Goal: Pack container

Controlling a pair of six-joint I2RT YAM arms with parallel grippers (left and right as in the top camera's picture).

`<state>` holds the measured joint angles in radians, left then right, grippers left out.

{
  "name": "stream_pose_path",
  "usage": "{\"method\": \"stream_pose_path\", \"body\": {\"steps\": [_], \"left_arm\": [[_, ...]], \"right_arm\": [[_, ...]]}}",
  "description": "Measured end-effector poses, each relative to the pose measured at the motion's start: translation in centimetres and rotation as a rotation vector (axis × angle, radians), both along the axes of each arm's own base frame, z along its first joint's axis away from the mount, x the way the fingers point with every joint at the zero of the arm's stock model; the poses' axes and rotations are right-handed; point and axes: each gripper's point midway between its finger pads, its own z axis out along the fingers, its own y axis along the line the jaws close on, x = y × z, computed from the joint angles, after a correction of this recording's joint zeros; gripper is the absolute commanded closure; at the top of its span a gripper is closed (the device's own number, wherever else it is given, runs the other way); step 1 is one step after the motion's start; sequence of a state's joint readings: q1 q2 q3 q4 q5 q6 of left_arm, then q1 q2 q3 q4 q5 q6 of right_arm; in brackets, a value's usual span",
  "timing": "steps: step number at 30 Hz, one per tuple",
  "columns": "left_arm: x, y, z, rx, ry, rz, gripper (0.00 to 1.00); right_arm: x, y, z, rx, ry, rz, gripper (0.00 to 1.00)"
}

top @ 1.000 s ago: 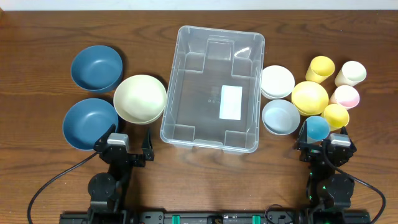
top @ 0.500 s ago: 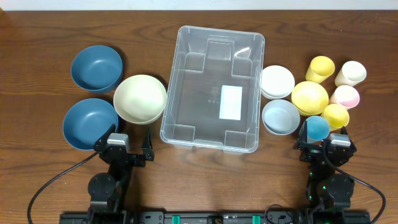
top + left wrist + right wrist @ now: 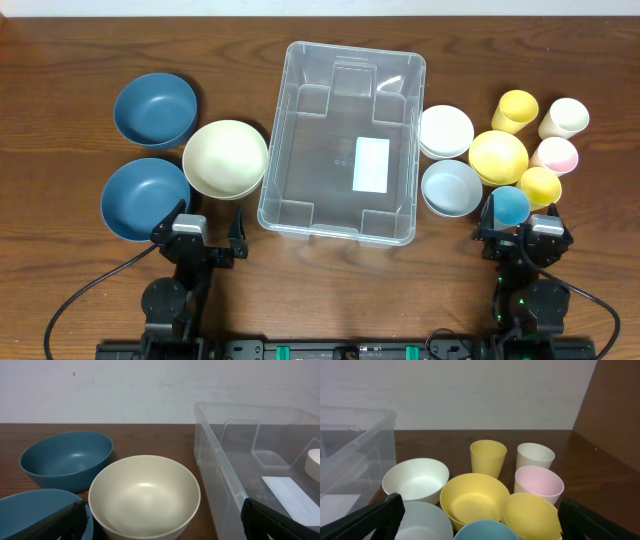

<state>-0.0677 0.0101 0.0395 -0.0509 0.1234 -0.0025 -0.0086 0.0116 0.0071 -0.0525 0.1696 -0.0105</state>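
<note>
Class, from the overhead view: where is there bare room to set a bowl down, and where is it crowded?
Free: inside the container, which is empty; the table in front of its near wall. Crowded: right of the container, small bowls and cups cluster; left, the cream bowl crowds its wall.

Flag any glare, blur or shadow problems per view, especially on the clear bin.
Overhead: even light, sharp, container edges clear, weak shadows. Left wrist: soft highlight inside cream bowl, container wall hazy but readable. Right wrist: pink cup sharp, no harsh glare.
</note>
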Motion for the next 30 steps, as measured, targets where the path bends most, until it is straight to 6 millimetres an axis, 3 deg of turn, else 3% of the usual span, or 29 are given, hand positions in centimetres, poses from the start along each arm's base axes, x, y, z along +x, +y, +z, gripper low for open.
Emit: {"method": "stream_pose_path", "body": {"steps": [20,23,30], "left_arm": [[0.1,0.9,0.6,0.015,-0.02,0.049,0.02],[-0.4,2.1,3.0,0.027,-0.01,0.12,0.02],[-2.4,5.6,13.1,0.081,0.087,0.309,0.02]], "right_arm": [[0.0,0.0,0.0,0.0,0.0,0.0,0.01],[0.0,0.0,0.0,0.0,0.0,0.0,0.01],[0.0,0.0,0.0,0.0,0.0,0.0,0.01]]}}
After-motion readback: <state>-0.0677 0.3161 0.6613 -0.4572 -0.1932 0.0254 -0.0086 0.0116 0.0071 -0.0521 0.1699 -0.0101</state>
